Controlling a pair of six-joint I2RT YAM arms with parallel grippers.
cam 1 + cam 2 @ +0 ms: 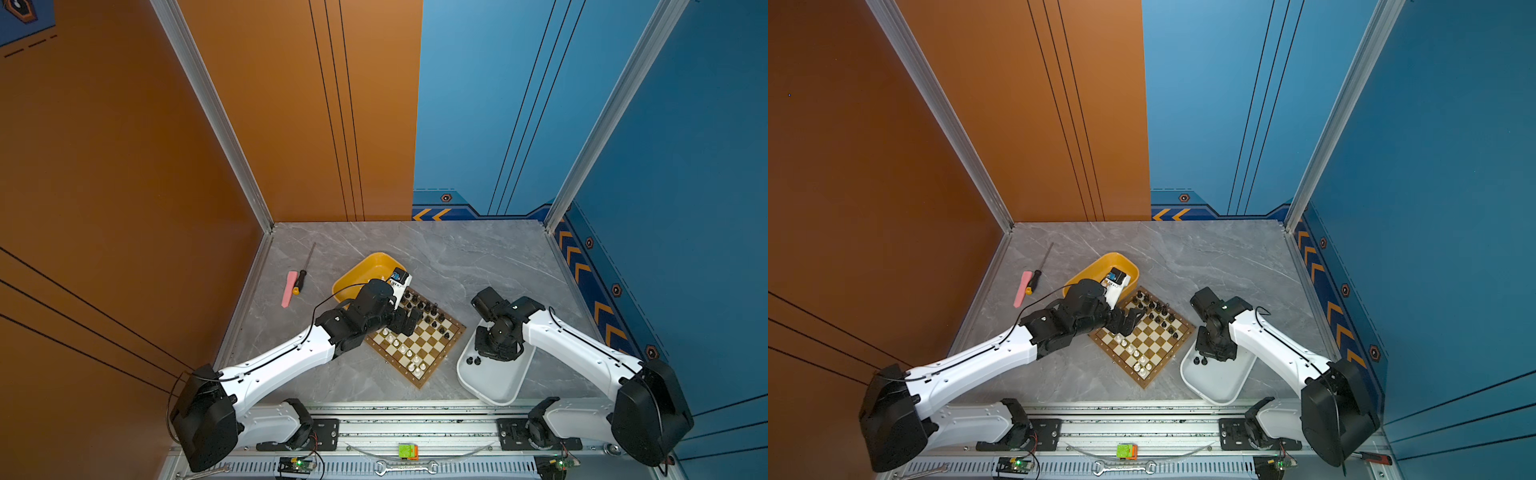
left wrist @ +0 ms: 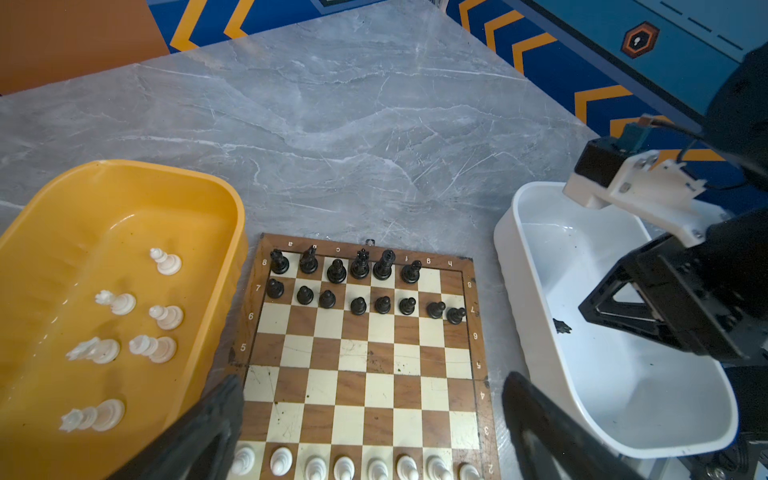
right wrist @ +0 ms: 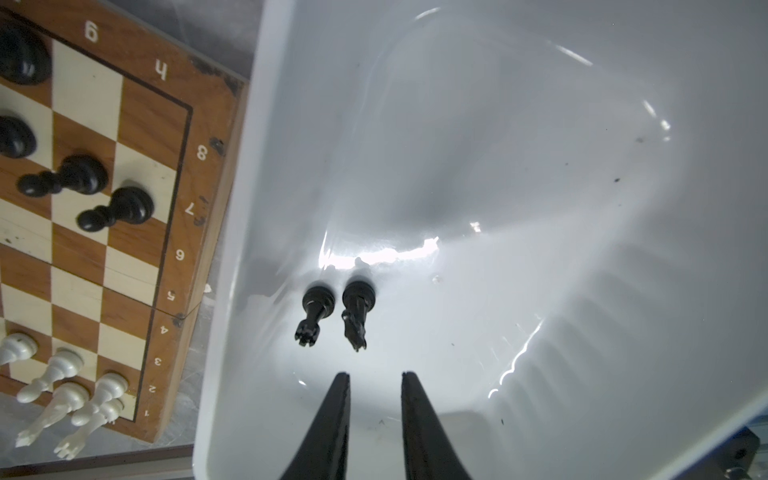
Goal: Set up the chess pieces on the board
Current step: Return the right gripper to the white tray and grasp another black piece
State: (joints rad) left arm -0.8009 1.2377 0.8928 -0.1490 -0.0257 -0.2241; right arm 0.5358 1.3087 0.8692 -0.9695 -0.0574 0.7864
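In a top view the board (image 1: 432, 353) lies at frame centre, between a yellow tray (image 1: 365, 270) and a white tray (image 1: 494, 382). In the left wrist view, the left end effector (image 2: 374, 380) is spread wide over the board. In the right wrist view, the right end effector (image 3: 374, 374) is slightly parted and empty, its tips just short of two black pieces (image 3: 316, 309) in the white tray.

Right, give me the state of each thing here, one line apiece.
Board, partly set.
Black pieces on board, upright, two back squares bare.
White pieces on board, upright.
Loose white pieces, six upright in yellow tray.
Loose black pieces, two upright in white tray.
Left gripper, open, empty.
Right gripper, narrowly open, empty.
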